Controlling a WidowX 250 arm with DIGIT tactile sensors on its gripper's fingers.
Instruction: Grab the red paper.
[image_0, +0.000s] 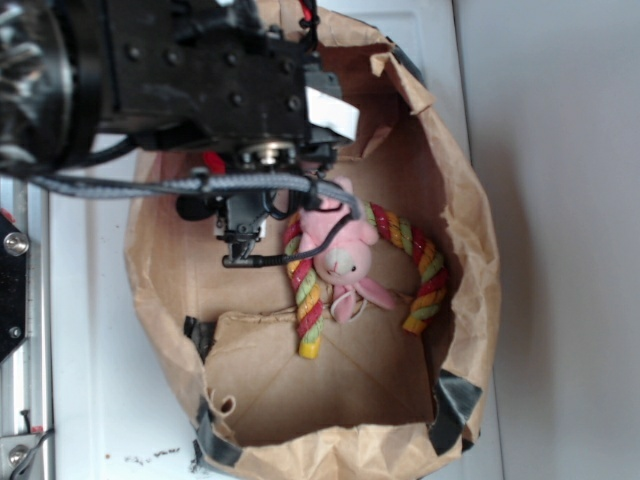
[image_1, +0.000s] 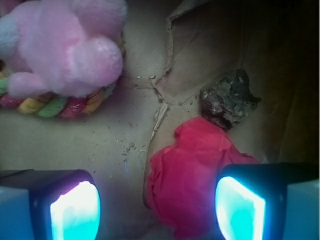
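Observation:
The red paper is a crumpled bright red wad lying on the brown bag floor in the wrist view. My gripper is open above it. The wad sits between the two glowing pads, close against the right fingertip and well apart from the left fingertip. In the exterior view my gripper reaches down into the bag and the arm hides the red paper.
A brown paper bag with tall crumpled walls encloses everything. A pink plush bunny lies on a red-yellow-green rope ring. A small dark brown lump touches the wad's far side.

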